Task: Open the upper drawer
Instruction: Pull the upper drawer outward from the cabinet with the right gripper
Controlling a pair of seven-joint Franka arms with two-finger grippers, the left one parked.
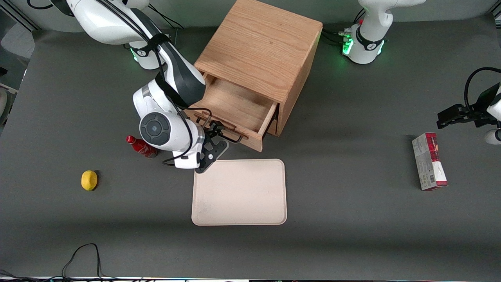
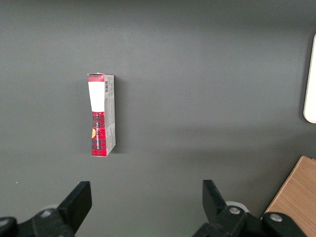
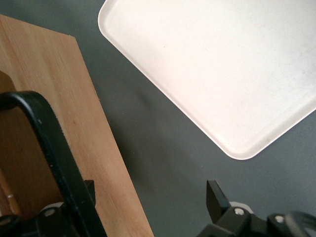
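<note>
You will find no word, brand or number that can be read anywhere here. The red and grey box (image 2: 101,114), lying toward the parked arm's end of the table, carries a barcode on its white end panel, but its digits are too small to make out, and the print along its side is just as unclear. The small red bottle (image 1: 140,146), lying near the working arm, shows pale markings on its body that you cannot decipher. The gripper (image 3: 150,190) bears no marking either; it sits at the front of the pulled-out upper drawer (image 1: 238,107), fingers spread, one finger right by the black wire handle (image 3: 52,148)
</note>
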